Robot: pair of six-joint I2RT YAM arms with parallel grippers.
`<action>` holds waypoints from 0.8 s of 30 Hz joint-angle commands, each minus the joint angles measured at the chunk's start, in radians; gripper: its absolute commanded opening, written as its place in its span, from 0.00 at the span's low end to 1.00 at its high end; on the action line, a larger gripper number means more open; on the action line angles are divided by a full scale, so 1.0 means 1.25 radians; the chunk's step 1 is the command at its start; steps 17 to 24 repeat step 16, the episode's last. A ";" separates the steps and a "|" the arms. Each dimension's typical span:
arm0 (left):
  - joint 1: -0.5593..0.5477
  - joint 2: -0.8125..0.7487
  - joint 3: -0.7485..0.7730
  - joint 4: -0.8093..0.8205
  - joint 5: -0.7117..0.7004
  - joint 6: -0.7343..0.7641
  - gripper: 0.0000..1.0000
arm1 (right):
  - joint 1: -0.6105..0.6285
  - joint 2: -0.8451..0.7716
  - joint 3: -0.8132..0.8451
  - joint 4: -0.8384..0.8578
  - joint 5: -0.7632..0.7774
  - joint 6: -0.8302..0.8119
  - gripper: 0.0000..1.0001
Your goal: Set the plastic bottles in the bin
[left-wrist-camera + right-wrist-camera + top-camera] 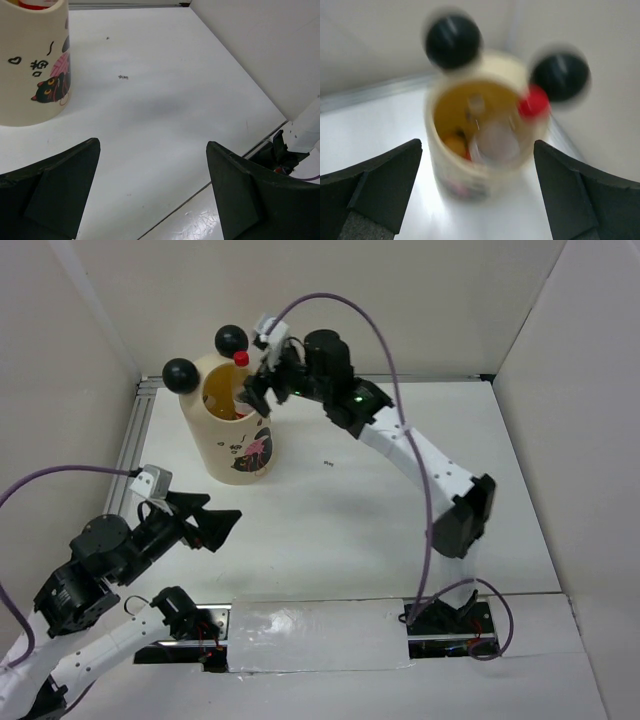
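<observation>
The cream-yellow bin (pixel 237 435) with two black ball ears stands at the table's back left. It also shows in the right wrist view (pixel 485 150), blurred, and in the left wrist view (pixel 32 65). Several plastic bottles lie inside it: a clear one (pixel 495 142), an orange one (pixel 455 145), and a red cap (pixel 241 358) at the rim. My right gripper (pixel 258 395) hangs open and empty just above the bin's right rim. My left gripper (pixel 225 528) is open and empty, raised at the near left, in front of the bin.
White walls close the table at the back, left and right. A metal rail (pixel 133 440) runs along the left edge. Taped foil (pixel 320 635) covers the near edge between the arm bases. A small dark mark (pixel 328 464) lies on the table right of the bin.
</observation>
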 commanded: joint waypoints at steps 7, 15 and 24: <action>-0.003 0.150 -0.067 0.268 0.109 0.045 1.00 | -0.135 -0.509 -0.630 -0.216 0.413 0.049 0.99; 0.024 0.288 -0.102 0.359 0.173 0.037 1.00 | -0.252 -0.788 -0.928 -0.206 0.421 0.086 0.99; 0.036 0.297 -0.112 0.371 0.180 0.037 1.00 | -0.267 -0.810 -0.950 -0.199 0.421 0.086 0.99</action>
